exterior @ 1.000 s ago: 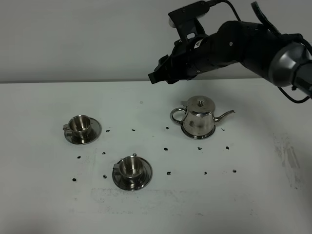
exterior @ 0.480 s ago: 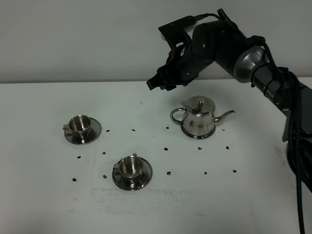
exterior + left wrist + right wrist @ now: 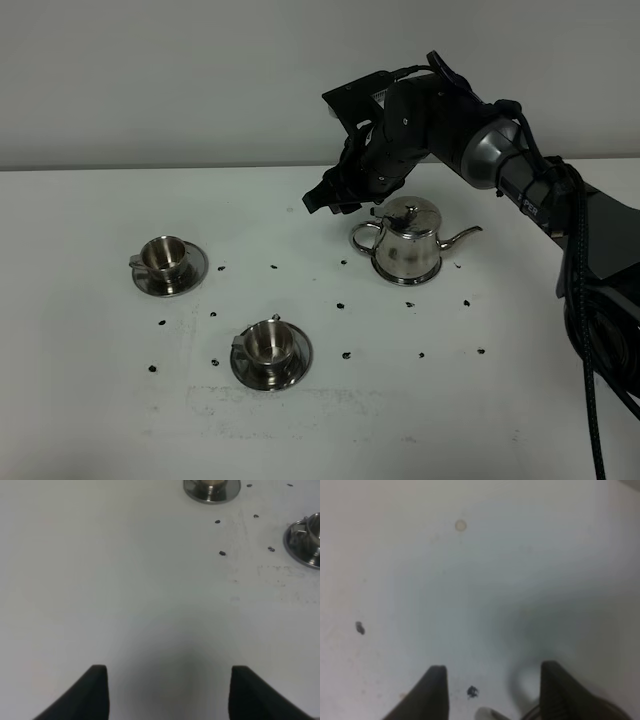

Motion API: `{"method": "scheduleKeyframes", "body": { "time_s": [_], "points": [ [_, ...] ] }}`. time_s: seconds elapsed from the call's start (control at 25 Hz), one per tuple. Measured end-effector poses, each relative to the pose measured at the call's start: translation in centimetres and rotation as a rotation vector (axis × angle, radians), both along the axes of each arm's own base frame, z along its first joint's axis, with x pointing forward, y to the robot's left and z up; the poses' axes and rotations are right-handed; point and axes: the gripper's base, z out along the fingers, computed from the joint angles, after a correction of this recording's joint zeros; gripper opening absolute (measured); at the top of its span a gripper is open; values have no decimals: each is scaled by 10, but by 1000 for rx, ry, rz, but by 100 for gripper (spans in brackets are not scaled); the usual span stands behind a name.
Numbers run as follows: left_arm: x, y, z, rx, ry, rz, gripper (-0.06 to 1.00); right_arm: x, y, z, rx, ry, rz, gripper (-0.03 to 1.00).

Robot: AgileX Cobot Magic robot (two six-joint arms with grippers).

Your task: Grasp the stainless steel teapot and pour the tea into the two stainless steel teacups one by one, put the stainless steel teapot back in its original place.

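Observation:
The stainless steel teapot (image 3: pixel 406 246) stands upright on the white table, right of centre, with its spout to the right and its loop handle (image 3: pixel 362 236) to the left. My right gripper (image 3: pixel 331 199) hangs open just above and to the left of that handle, holding nothing. In the right wrist view its fingers (image 3: pixel 434 692) are spread, and a blurred part of the handle (image 3: pixel 521 684) shows between them. Two steel teacups on saucers stand at the left (image 3: pixel 165 258) and the front centre (image 3: pixel 269 344). My left gripper (image 3: pixel 167 692) is open over bare table; it is out of the exterior view.
Small black specks (image 3: pixel 344 303) are scattered over the table (image 3: pixel 100 420) between the cups and the teapot. The left wrist view shows one saucer rim (image 3: pixel 211 491) and part of another (image 3: pixel 303 539) far ahead. The right arm (image 3: pixel 500 150) reaches in from the right.
My right arm has swung down and in, bringing the open gripper lower and closer to the teapot's handle. The teapot and the cups have not moved.

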Motion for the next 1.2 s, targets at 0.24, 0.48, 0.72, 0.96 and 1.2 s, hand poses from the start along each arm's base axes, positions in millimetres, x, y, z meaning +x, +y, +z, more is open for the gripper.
{"method": "scheduleKeyframes", "body": {
  "time_s": [0.24,0.48,0.72,0.96,1.2],
  "points": [
    [0,0,0,0,1,0,54,-4,-1,-6,-36,54,27,41],
    [0,0,0,1,1,-1,54,-10,-3,-8,-76,118,76,41],
    [0,0,0,1,1,-1,54,-15,-4,-10,-99,164,102,41],
    [0,0,0,1,1,-1,53,-21,-3,-11,-98,225,135,41],
    [0,0,0,1,1,-1,53,-19,-2,4,-83,205,143,41]
  ]
}}
